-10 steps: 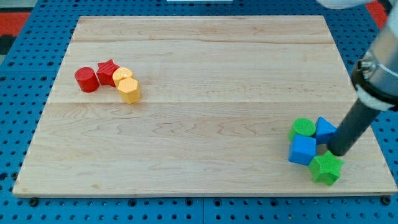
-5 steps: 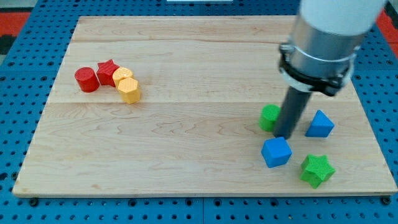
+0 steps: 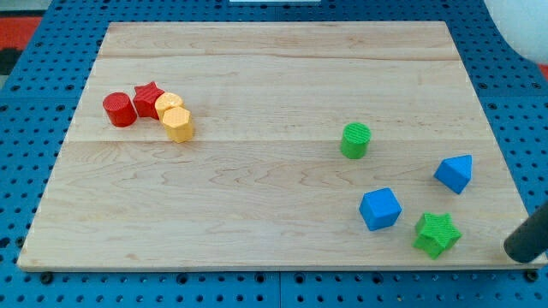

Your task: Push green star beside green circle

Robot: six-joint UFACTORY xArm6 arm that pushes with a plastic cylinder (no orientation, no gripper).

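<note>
Nothing to read here, honestly. No text, labels, brands or numbers on the bench (image 3: 282,214), and none on any of the coloured blocks or the blue pegboard (image 3: 26,171) around it. Just plain surfaces everywhere.

my tip (image 3: 517,256), low at view's right edge

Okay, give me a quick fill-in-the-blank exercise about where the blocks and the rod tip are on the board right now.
1. My tip sits to the view's ____ of the green star.
2. The block lying between the green star and the green circle is the blue ____.
3. The red star touches the red cylinder and a ____ block.
4. The blue wedge-like block lies toward the view's ____ of the green circle.

Missing words: right; cube; yellow; right
</note>
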